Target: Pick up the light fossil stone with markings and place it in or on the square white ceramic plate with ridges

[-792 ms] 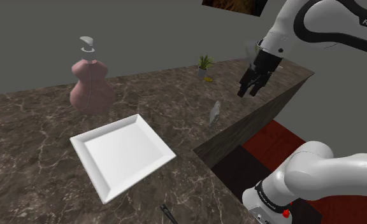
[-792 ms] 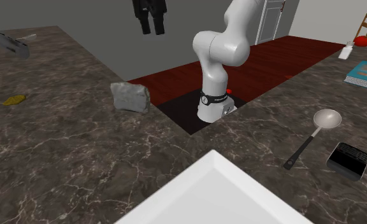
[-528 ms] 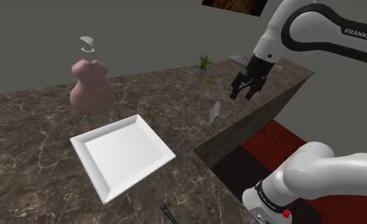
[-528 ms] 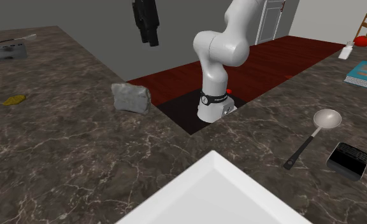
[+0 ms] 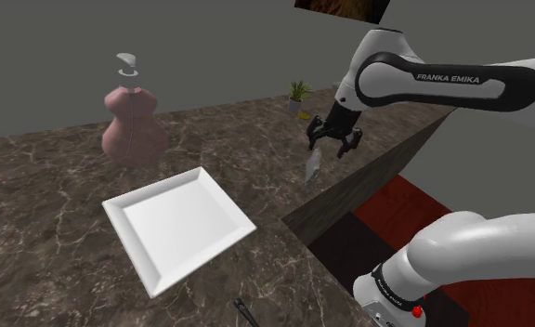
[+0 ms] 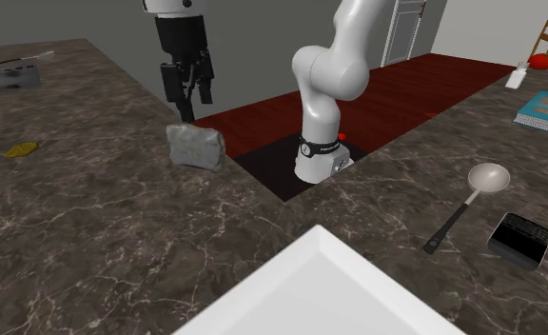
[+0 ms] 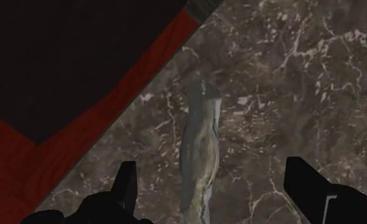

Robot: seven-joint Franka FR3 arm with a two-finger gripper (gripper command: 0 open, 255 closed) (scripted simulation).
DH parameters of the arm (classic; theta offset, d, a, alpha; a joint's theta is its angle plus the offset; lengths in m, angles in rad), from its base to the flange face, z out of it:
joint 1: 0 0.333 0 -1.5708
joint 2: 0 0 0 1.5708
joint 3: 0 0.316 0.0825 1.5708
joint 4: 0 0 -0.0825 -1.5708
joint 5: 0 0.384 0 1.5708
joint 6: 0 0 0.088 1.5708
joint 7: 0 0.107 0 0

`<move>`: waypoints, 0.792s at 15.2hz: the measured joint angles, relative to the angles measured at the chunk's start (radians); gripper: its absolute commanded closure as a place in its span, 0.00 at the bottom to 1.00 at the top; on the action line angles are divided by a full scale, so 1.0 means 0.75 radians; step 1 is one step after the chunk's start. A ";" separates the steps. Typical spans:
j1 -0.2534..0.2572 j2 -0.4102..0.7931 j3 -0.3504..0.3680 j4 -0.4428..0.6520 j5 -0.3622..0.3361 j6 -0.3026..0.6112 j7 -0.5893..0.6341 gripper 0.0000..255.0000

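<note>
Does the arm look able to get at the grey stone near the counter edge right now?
Likely yes. The jaws hang open just above the stone, which lies in line between them in the wrist view. The plate sits well aside, so nothing seems to block the descent.

Pink pump bottle, potted plant (image 5: 299, 93), ladle (image 6: 487, 178) on counter (image 5: 52, 186).

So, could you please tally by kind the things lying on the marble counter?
Stone: 1
Square plate: 1
Pump bottle: 1
Potted plant: 1
Yellow scrap: 1
Ladle: 1
Black box: 1
Grey flat item: 1
Book: 1
Total: 9
A small white bottle at the far end may also stand on it; I cannot tell.
</note>
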 measured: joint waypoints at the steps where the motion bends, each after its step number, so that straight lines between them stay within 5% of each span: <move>1: -0.021 0.022 0.020 -0.015 -0.004 0.038 0.070 0.00; 12: -0.041 0.099 0.055 -0.125 -0.001 0.229 0.147 0.00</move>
